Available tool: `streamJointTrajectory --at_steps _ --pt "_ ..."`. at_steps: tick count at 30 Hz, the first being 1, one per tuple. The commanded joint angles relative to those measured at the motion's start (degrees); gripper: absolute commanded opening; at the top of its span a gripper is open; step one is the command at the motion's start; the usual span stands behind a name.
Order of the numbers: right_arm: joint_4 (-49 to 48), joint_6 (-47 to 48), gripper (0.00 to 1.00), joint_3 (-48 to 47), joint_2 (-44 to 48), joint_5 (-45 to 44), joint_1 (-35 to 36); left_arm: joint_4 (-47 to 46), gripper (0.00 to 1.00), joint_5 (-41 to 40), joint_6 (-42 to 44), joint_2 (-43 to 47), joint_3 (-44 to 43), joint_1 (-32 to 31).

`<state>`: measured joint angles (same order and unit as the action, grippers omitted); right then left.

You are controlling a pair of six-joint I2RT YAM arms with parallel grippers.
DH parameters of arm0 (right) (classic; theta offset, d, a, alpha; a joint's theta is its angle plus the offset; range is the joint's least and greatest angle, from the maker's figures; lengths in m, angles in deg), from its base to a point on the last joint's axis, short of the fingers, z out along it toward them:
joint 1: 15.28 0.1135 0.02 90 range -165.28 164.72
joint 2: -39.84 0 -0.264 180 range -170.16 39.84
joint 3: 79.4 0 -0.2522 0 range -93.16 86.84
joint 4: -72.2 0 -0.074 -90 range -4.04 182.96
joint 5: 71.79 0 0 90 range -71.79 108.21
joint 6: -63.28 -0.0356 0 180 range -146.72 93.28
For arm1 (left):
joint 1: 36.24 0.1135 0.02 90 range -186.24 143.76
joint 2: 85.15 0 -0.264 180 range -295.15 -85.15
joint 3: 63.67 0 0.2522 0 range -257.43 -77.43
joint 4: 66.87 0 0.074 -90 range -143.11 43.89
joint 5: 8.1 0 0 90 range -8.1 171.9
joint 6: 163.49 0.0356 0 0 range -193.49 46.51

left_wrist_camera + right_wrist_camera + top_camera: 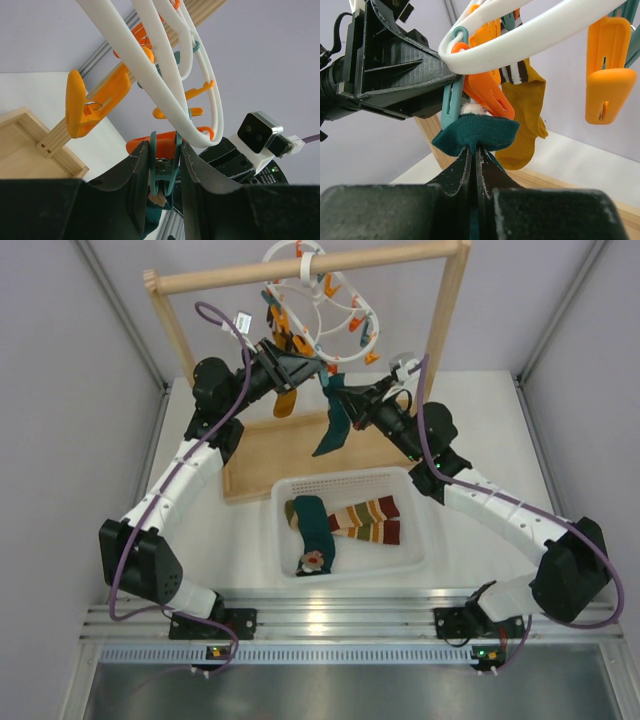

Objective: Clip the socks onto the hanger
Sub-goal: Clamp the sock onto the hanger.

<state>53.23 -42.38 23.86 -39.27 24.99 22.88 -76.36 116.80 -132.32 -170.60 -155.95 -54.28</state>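
My right gripper (474, 150) is pressed together on the cuff edge of a teal sock (477, 131), lifting it up under the hanger (145, 70), which hangs from the wooden rail (230, 278) over the far edge of the table. The rest of the sock hangs limp below. My left gripper (165, 150) is pinching the upper end of a teal clip (164, 172) on the near side of the ring, and I judge that squeeze is meant to spread the clip's mouth. The cuff sits just beside that mouth; I cannot tell whether it is inside.

The sock is light, soft knit: it folds and bunches at the cuff and gives no resistance, so I'd hold it close to the cuff edge, leaving a little fabric for the clip to bite. The hanger swings freely, so pushing will tilt it.

A mustard sock (525, 110) is already clipped just beyond. In the basket (340, 480), the other teal sock (318, 530) lies towards its left side and the striped socks (368, 520) towards the right
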Motion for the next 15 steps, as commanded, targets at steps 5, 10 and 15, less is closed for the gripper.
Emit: streamJointTrajectory --at_steps 5,10,15 --pt "-4.7 -2.1 0.00 -4.4 -0.5 0.4 0.6 -1.5 0.00 -3.5 0.0 -0.6 0.0 0.5" --pt "-4.4 -4.1 0.00 -4.5 0.0 1.4 0.6 -0.9 0.00 -4.3 1.0 -0.3 -0.1 0.5" --pt "-4.0 -5.8 0.00 -5.7 -0.9 0.8 0.6 -0.6 0.00 -3.8 0.7 -0.4 -0.2 0.5"
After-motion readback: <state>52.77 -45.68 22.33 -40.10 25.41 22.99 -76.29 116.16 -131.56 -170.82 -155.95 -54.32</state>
